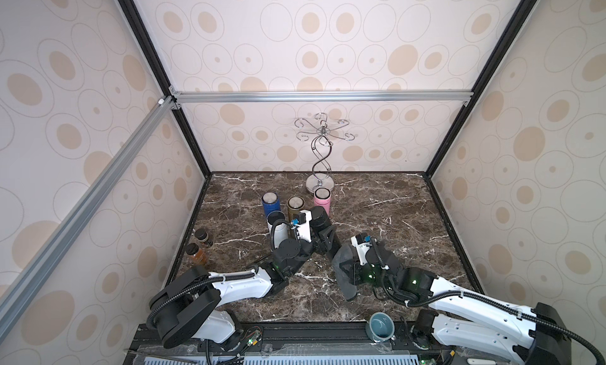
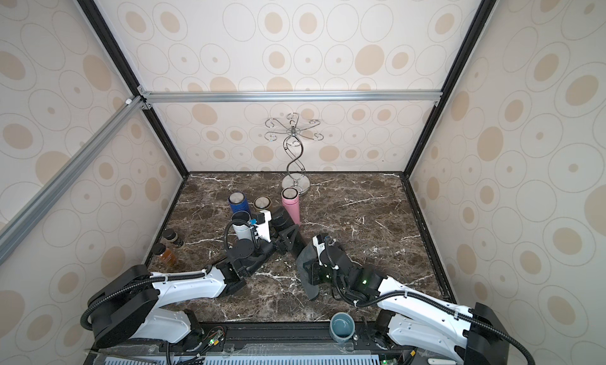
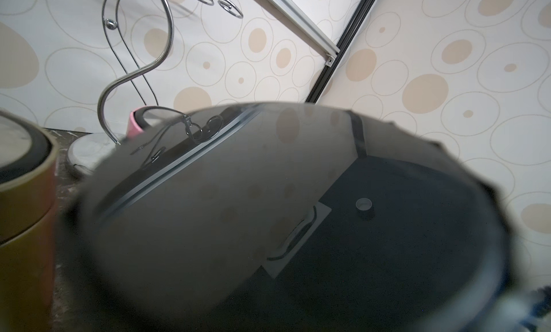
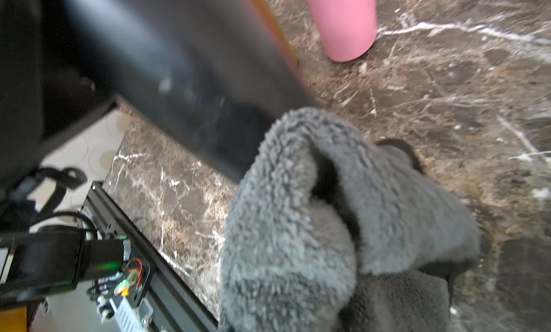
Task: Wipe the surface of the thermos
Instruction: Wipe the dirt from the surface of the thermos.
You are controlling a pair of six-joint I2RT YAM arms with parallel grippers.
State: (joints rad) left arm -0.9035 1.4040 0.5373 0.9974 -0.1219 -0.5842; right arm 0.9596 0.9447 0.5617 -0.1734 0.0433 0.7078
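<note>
Black thermos (image 1: 319,217), one of five, leans in the clamped left claw (image 1: 328,237), its lower end against the one grey cloth (image 1: 342,278) pinched in the right claw (image 1: 348,266). Beyond and beside the left claw stand the blue thermos (image 1: 271,203), gold thermos (image 1: 295,206), white thermos (image 1: 277,227) and pink thermos (image 1: 321,199) on the bench (image 1: 393,216).

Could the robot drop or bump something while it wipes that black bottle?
1. The left gripper holds the black thermos tilted, close beside the pink thermos and the gold thermos. A hard wipe might swing it into them and tip one.
2. The gray cloth hangs loosely from the right gripper. It might slip out or drag on the table.
</note>
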